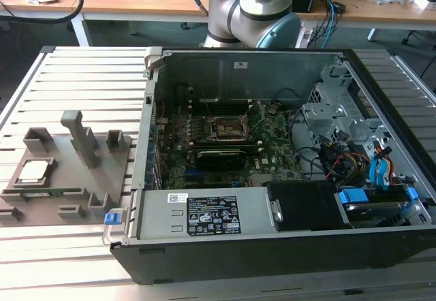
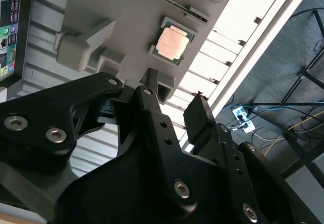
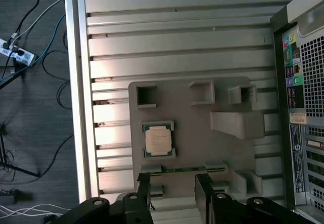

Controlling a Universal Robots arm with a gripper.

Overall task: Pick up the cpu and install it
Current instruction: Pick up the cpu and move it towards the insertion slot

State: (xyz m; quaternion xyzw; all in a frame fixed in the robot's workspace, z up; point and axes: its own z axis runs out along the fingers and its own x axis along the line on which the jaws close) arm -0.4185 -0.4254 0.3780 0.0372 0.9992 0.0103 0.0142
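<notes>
1. The gripper (image 3: 174,196) hangs over the tray's edge with its fingers (image 3: 205,191) spread and nothing between them. It's released, probably so it can straddle the chip.
2. Just past it, the cpu (image 3: 158,139) lies flat and metal side up in a square pocket of the grey tray (image 3: 202,133), on the exterior view's left. The pocket likely keeps it squared for a clean grab.
3. Farther over, the computer case (image 1: 272,260) lies open on its side, so the socket (image 1: 228,129) mid-frame faces straight up.

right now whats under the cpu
The cpu lies flat in a square pocket of the grey tray, which rests on the slatted table. The pocket floor beneath it is covered.
</notes>
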